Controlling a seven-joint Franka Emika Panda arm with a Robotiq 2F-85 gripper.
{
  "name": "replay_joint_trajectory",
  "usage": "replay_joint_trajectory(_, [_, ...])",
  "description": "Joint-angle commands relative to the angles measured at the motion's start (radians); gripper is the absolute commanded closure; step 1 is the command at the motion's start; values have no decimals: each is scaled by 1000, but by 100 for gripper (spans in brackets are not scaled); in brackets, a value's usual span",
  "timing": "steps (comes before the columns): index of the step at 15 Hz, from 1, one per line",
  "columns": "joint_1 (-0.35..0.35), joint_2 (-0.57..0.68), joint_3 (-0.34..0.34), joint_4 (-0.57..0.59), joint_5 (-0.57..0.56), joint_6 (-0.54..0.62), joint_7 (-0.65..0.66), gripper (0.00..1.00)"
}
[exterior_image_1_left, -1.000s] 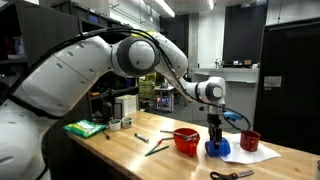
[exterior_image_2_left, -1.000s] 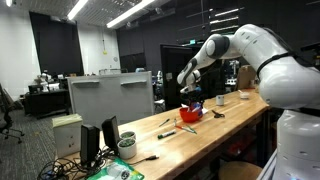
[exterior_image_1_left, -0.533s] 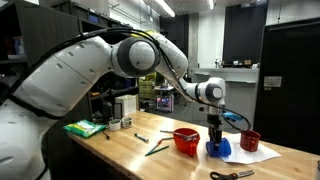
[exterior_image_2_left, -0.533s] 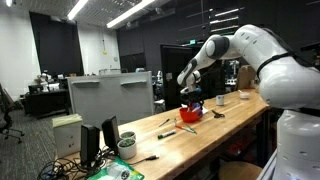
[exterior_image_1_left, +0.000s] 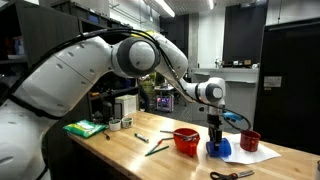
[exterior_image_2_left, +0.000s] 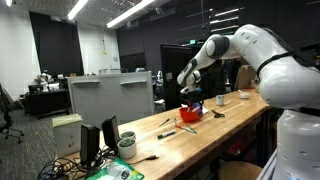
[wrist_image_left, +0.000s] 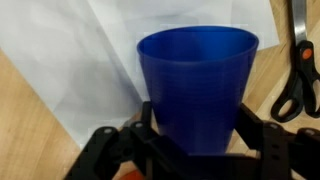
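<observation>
Cup (wrist_image_left: 197, 80), blue and on its side, lies on white paper (wrist_image_left: 85, 60) beside scissors (wrist_image_left: 297, 70). The gripper (wrist_image_left: 197, 128) straddles it, jaws partly closed. Approach looks done; it seems to be gripped.

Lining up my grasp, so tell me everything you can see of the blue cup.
The blue cup is plain, smooth, plastic-looking and tapered, without handle or markings. It rests on a white sheet on the wooden table. In an exterior view the cup looks wider at the mouth. Its narrow end sits between the fingers of the claw; they seem to grip it. Scissors lie apart beside it.
</observation>
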Motion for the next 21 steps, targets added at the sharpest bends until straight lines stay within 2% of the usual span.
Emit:
replay_joint_trajectory(1, [2,-21,-5,-11,14,3,-38,46])
replay_joint_trajectory(10, [-3,-44,0,65,53,-70,-44,46])
replay_joint_trajectory(21, [-87,14,13,248,259,-363,-141,46])
